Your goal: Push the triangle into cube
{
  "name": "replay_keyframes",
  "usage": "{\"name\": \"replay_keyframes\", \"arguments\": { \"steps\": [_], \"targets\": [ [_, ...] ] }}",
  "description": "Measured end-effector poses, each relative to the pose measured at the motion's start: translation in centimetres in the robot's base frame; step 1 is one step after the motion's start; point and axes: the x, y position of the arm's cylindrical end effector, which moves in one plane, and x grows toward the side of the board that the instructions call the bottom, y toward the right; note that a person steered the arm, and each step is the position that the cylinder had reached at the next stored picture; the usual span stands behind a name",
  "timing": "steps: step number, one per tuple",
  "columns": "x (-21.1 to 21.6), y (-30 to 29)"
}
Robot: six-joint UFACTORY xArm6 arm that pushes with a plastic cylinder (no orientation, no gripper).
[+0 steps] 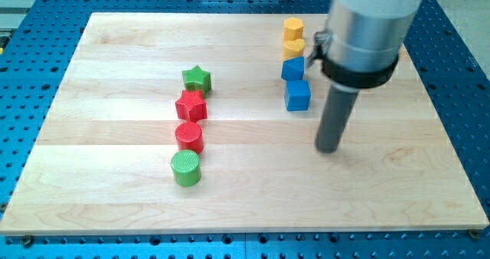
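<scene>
A blue cube [297, 95] sits right of the board's centre. A blue triangle block [292, 68] lies just above it, almost touching. My tip [328, 148] rests on the board below and to the right of the blue cube, apart from it. Above the triangle stand a yellow block [294, 48] and a yellow hexagon block [293, 27], stacked in a column toward the view's top.
A green star [197, 79], a red star [191, 106], a red cylinder [188, 137] and a green cylinder [185, 168] form a column left of centre. The wooden board [115, 205] lies on a blue perforated table.
</scene>
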Motion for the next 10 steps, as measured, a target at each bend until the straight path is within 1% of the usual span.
{"name": "replay_keyframes", "arguments": {
  "steps": [1, 2, 4, 5, 6, 7, 8, 9, 10],
  "targets": [
    [-7.3, 2.0],
    [-14.2, 1.9],
    [-15.5, -0.8],
    [-13.2, -3.2],
    [-13.4, -3.3],
    [-15.0, -5.2],
    [-12.9, -6.1],
    [-12.7, -5.8],
    [-14.2, -8.5]
  ]
}}
